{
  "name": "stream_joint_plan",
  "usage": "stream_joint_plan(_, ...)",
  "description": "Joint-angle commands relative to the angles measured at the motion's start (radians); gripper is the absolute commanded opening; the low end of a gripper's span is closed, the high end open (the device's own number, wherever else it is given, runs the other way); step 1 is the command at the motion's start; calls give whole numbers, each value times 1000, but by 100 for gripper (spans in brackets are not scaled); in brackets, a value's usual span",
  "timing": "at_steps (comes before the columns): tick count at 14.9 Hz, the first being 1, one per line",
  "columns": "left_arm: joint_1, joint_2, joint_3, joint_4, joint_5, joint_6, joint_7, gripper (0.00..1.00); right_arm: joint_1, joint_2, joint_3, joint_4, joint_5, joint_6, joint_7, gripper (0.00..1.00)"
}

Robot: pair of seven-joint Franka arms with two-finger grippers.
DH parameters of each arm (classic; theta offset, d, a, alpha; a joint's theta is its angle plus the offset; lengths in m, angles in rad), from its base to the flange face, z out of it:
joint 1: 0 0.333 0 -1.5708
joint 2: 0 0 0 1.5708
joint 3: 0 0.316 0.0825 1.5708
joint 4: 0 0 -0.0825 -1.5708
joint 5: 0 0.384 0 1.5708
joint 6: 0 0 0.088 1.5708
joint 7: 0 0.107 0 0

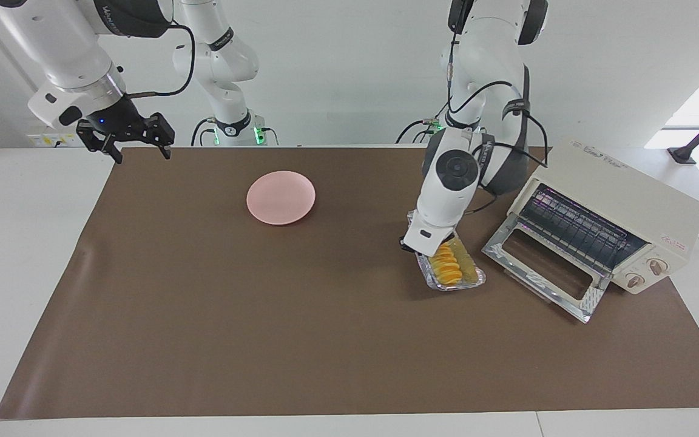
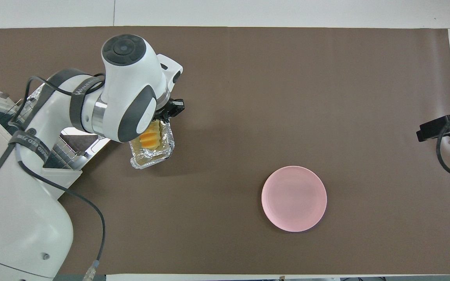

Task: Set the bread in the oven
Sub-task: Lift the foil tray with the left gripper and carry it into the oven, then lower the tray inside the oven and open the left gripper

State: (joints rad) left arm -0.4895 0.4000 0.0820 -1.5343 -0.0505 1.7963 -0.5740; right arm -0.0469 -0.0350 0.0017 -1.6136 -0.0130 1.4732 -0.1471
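Note:
The bread [image 1: 446, 267] is a golden ridged loaf lying in a silver foil tray [image 1: 472, 278] beside the oven's open door. It also shows in the overhead view [image 2: 149, 139], partly under the left arm. My left gripper [image 1: 416, 247] points down over the tray and the bread, and it shows in the overhead view [image 2: 169, 110] too; it is shut on the tray's rim and holds it up off the mat. The cream-white oven [image 1: 622, 203] stands at the left arm's end of the table with its glass door [image 1: 543, 267] dropped open and the wire rack showing. My right gripper [image 1: 137, 150] waits raised and open, empty, over the mat's edge.
A pink round plate [image 1: 281, 196] lies on the brown mat [image 1: 264, 340], toward the right arm's end from the tray; it also shows in the overhead view [image 2: 293, 198]. The left arm's cables hang between the tray and the oven.

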Motion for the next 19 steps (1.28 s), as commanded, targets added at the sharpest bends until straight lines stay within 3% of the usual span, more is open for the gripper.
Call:
stream_joint_plan(1,35,-27,22,87,95,-151,-10,0,-21,-26,17,-28,-13,9,8,100)
stream_joint_plan(3,63,-24,41,100,158,-150,-10,0,-18,-26,17,-28,-13,10,7,100)
stream_joint_plan(8,173,-33,62,50,164,-107,-24,0,-16,-26,17,-29,-13,9,7,100)
stream_joint_plan(13,262,-24,87,45,161,-144,-52,0,-14,-26,17,-29,-13,10,7,100)
stream_joint_plan(19,272,-65,148,-68,201,-150,-55,0,-16,-26,17,-29,-13,9,7,100)
